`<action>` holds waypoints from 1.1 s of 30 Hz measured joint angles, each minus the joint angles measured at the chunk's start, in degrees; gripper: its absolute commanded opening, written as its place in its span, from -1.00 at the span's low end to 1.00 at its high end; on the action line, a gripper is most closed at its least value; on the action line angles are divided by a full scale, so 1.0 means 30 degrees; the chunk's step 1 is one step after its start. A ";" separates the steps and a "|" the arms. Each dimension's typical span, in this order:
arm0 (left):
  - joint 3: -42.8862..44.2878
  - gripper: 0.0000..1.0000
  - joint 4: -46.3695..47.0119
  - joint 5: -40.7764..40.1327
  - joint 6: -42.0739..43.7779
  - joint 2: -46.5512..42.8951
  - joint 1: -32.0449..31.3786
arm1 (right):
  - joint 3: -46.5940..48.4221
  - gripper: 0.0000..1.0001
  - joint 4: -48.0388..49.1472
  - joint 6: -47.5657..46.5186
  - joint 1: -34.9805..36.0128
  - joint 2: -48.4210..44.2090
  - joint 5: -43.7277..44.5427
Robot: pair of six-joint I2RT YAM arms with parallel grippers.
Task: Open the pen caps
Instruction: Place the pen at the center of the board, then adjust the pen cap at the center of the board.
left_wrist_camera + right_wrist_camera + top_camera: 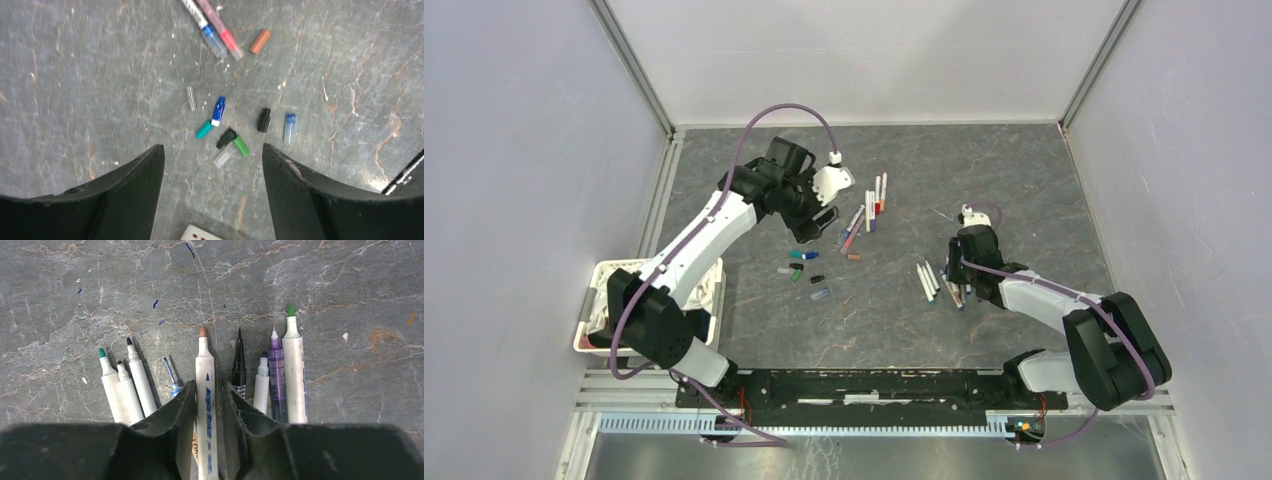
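1. Left gripper (212, 147): it is positioned above the tabletop (1024, 170), left of centre and towards the far edge. The jaws are spread wide, and nothing is held between them.

2. Pen caps (218, 110): these are scattered loose on the surface below and just ahead of the left gripper, left of the tabletop centre. In the left wrist view a blue cap, a teal cap, two black caps, a green cap, a clear cap and a blue-tinted cap are seen close together. A brown cap (260, 41) lies apart from this group, nearer the far edge.

3. Capped pens (872, 205): a small cluster is laid near the middle of the tabletop, on the far-edge side of the caps. Two of them, one blue and one red, are seen at the top of the left wrist view.

4. Right gripper (210, 386): it is lowered over the right half of the tabletop. The jaws are drawn in almost fully, and the white barrel of a brown-tipped pen (204, 360) is clamped between them.

5. Uncapped pens (295, 370): these are laid in a row on either side of the clamped pen, tips exposed.

6. A white basket (594, 300) is placed at the near left corner.
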 measured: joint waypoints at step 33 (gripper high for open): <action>-0.0372 0.96 -0.2630 0.4466 -0.1625 -0.1989 0.8145 | 1.1096 0.12 -0.0233 -0.4816 0.6783 0.9231 -0.3577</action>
